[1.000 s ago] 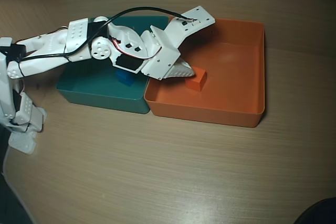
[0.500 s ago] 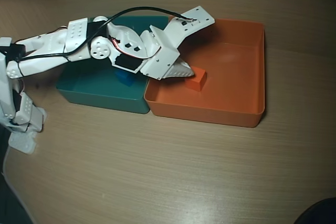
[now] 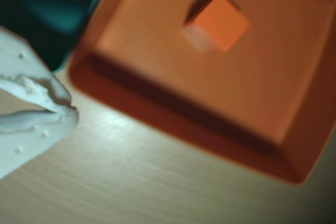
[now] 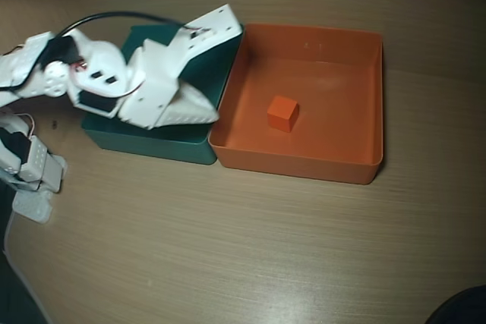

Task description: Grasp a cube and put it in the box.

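The overhead view looks straight down on the whole table (image 4: 250,248) from well above. The wrist view rides low and close, tilted and blurred, facing the box (image 3: 173,114). Both views share that box (image 4: 334,165) and surrounding tabletop.

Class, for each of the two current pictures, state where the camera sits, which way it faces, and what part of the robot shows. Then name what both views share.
Wrist view: rides on the arm, looking down at an angle at the box with the cube in it; only the white gripper shows, at the left edge.
Overhead view: fixed above, looking straight down at the table; part of the arm shows, its gripper over the teal box.
Shared: cube, box, teal box, table.
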### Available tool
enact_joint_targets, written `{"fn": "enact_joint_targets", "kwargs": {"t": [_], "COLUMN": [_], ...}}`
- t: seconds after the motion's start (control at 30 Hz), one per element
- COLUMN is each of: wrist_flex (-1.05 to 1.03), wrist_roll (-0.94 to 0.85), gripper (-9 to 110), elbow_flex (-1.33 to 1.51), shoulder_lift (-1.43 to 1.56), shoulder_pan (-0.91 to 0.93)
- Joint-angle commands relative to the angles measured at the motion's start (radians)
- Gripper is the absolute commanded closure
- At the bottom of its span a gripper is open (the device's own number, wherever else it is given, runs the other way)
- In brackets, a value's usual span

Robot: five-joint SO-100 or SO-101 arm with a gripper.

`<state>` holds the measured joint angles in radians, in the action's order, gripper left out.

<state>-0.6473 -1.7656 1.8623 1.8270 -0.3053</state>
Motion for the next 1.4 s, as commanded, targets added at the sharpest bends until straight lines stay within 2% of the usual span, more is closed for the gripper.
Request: {"fn": "enact_joint_targets", "kwargs": {"t": [0.0, 0.5, 0.83, 1.0, 1.17, 1.37], "wrist_flex": [0.018, 0.018, 0.018, 0.017, -0.020, -0.272], "wrist_roll": [-0.008, -0.009, 0.005, 0.005, 0.008, -0.006], "gripper": [107, 107, 107, 107, 107, 106], "elbow_flex": [0.126, 0.787, 1.173, 1.307, 1.313, 1.312], "shoulder_lift": [0.207, 0.868, 1.365, 1.502, 1.526, 1.526], "shoulder_pan": [0.063, 0.305, 0.324, 0.324, 0.313, 0.311]}}
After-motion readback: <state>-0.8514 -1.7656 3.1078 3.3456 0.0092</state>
